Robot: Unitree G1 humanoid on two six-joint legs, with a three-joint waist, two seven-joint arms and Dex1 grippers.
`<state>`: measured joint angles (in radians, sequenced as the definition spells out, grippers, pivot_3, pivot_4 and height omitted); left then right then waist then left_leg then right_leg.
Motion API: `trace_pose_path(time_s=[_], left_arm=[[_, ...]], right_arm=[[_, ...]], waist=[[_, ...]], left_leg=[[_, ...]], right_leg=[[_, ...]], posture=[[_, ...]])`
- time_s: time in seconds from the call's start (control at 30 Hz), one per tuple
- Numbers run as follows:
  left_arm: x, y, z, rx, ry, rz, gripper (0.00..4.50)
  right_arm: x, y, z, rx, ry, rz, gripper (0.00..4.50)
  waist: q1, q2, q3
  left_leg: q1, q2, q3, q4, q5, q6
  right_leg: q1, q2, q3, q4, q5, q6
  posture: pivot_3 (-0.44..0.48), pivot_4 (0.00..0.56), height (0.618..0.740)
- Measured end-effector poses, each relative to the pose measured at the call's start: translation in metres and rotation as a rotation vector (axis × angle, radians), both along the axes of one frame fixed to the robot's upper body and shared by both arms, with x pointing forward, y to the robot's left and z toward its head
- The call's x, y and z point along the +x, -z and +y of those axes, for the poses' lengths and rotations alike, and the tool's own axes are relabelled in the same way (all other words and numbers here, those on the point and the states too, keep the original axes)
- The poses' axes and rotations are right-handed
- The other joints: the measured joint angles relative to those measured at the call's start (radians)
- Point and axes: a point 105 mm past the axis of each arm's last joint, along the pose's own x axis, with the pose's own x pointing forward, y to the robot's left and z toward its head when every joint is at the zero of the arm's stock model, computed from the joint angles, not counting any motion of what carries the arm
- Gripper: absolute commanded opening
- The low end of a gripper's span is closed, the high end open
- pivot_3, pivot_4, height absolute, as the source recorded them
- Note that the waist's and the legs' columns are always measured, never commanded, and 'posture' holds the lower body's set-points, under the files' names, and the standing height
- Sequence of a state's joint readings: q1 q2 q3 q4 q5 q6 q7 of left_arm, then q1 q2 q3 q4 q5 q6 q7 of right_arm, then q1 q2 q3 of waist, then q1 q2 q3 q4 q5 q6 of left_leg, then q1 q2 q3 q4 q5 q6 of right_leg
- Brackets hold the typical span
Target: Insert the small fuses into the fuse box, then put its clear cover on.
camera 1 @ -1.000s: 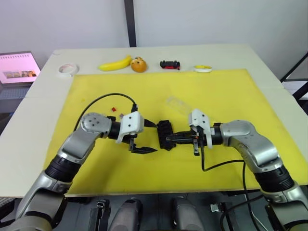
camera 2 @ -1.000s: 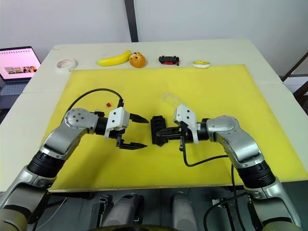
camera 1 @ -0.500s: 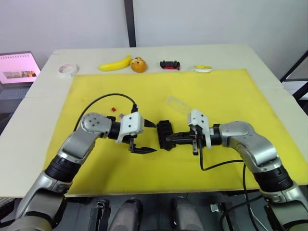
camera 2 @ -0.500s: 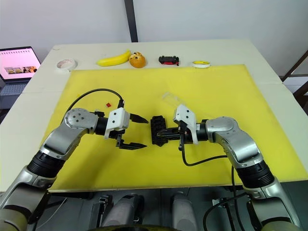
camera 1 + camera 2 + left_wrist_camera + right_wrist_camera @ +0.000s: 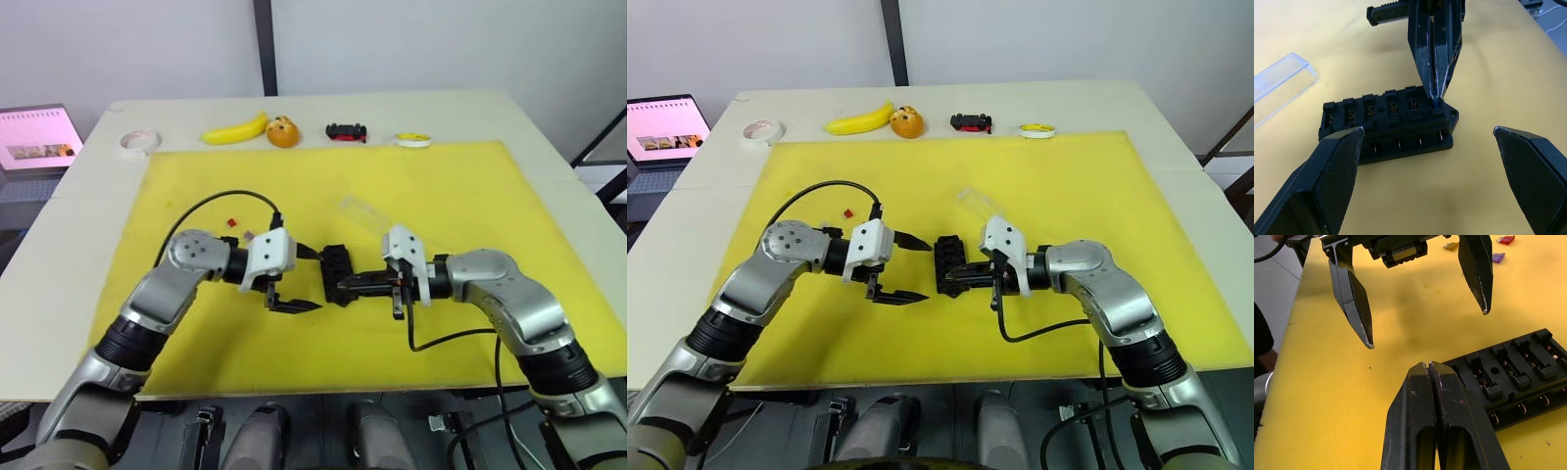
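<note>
Since the earlier frames almost nothing has moved: the left gripper (image 5: 306, 279) is still beside the fuse box (image 5: 336, 272), and the right gripper (image 5: 345, 284) stays at the box's near end.

In the left eye view the black fuse box lies in the middle of the yellow mat (image 5: 460, 196), between the two grippers. The left gripper's fingers stand wide apart, just beside the box but not touching it. The clear cover (image 5: 361, 212) lies on the mat behind the box, apart from it. Two small fuses, a red fuse (image 5: 232, 222) and a purple fuse (image 5: 249, 235), lie on the mat behind the left wrist. Along the far edge of the table (image 5: 549, 157) are a tape roll (image 5: 138, 142), a banana (image 5: 235, 130), an orange fruit (image 5: 282, 131), a toy car (image 5: 346, 131) and a yellow ring (image 5: 412, 140).

In the left wrist view the right gripper's fingers (image 5: 1422, 44) are pressed together, and their tips touch the end slot of the box – something bluish shows between the tips, but what it is I cannot tell. The cover lies flat beside the box.

In the right wrist view the right fingers are closed – no gap – over the box, and the open left gripper hangs beyond it
</note>
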<state>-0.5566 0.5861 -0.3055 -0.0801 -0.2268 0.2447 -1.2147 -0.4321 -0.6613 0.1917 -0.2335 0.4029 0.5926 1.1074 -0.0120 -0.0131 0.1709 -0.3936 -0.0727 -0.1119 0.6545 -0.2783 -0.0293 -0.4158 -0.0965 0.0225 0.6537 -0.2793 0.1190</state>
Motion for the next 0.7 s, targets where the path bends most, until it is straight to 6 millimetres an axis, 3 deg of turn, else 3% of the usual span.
trace_pose_path(time_s=[0.53, 0.7], left_arm=[[0.003, 0.000, 0.001, -0.003, -0.003, -0.007, 4.50], [0.004, 0.000, 0.000, -0.034, -0.031, 0.007, 4.50]], right_arm=[[0.002, 0.003, 0.002, -0.045, 0.002, -0.065, 0.07], [0.001, -0.022, 0.001, 0.088, 0.086, -0.007, 0.07]], waist=[[0.000, 0.000, 0.000], [0.001, 0.000, 0.000]], left_leg=[[0.001, 0.000, 0.000, 0.001, 0.000, 0.000], [0.001, 0.000, -0.001, 0.001, 0.000, 0.000]], right_leg=[[0.002, 0.000, 0.000, 0.000, 0.000, 0.000], [0.002, 0.000, 0.000, 0.000, 0.000, 0.000]], posture=[[0.000, 0.150, 0.740], [0.000, 0.150, 0.740]])
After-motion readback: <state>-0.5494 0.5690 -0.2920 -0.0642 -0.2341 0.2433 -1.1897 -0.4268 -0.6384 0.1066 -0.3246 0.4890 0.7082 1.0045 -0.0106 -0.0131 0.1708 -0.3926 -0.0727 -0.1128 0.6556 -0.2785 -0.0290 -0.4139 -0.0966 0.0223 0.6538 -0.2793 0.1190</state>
